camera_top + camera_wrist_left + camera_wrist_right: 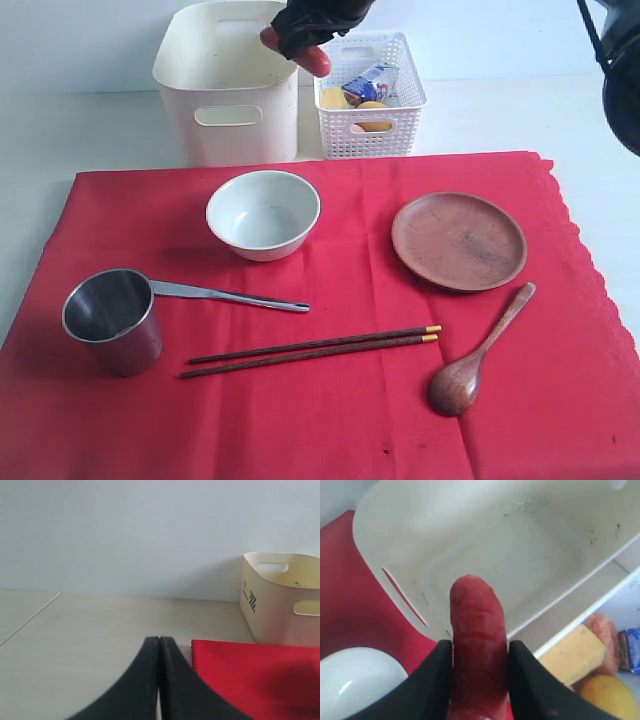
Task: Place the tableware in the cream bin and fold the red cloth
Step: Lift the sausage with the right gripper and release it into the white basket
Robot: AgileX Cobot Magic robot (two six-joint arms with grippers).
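Observation:
The red cloth (pixel 330 420) covers the table and carries a cream bowl (pixel 263 213), steel cup (pixel 112 320), steel knife (pixel 230 295), dark chopsticks (pixel 315 350), wooden plate (pixel 458 241) and wooden spoon (pixel 480 355). Behind it stands the cream bin (pixel 225 90), with nothing inside in the right wrist view. My right gripper (pixel 300 45) hangs over the gap between the bin and the white basket, shut on a red sausage (pixel 475 615). My left gripper (pixel 159 641) is shut on nothing, high beside the cloth's left edge (pixel 250 675); the exterior view does not show it.
A white perforated basket (pixel 370 130) beside the bin holds cheese (pixel 572 652), a lemon (pixel 607 695) and a milk carton (pixel 368 80). Bare pale table lies left of the cloth (pixel 90 630). Another dark arm part (pixel 622 80) hangs at the top right.

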